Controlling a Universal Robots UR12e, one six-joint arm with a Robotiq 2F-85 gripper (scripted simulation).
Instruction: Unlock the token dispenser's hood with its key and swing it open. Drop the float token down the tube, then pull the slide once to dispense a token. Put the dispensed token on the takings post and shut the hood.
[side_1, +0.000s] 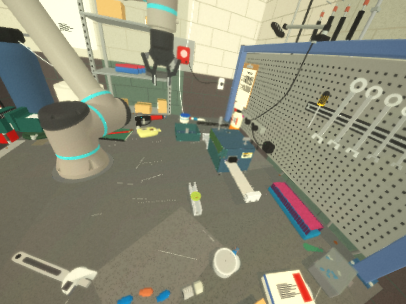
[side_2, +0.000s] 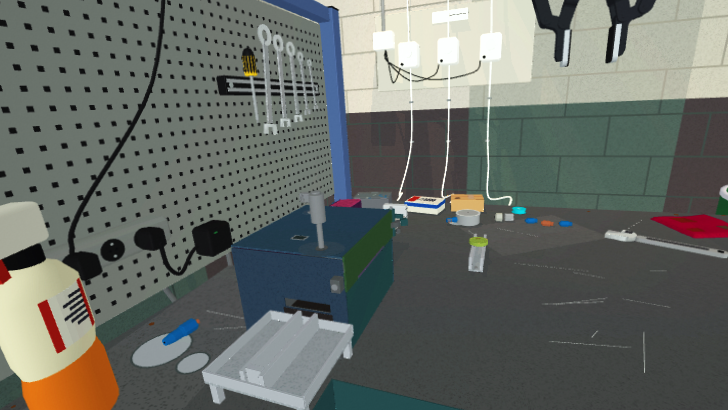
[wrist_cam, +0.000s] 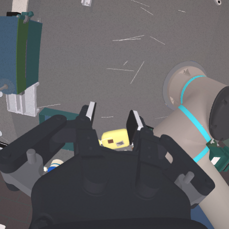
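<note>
The blue token dispenser (side_1: 231, 148) stands against the pegboard, with its white slide (side_1: 243, 184) sticking out in front. Its hood is down, and a grey post (side_2: 317, 218) rises from its top. A white tray (side_2: 279, 356) sits at its other end. A small clear stand with a yellow-green token (side_1: 195, 196) stands on the table, apart from the dispenser. My gripper (side_1: 161, 73) hangs high above the back of the table, far from the dispenser. It is open, partway closed, and holds nothing (wrist_cam: 112, 115).
The pegboard (side_1: 330, 130) with hung wrenches walls off the right side. The arm's base (side_1: 80, 150) stands at the left. A yellow device (side_1: 148, 131), a teal box (side_1: 187, 132), a wrench (side_1: 55, 272), a white round tin (side_1: 226, 262) and a pink-topped case (side_1: 295, 209) lie around.
</note>
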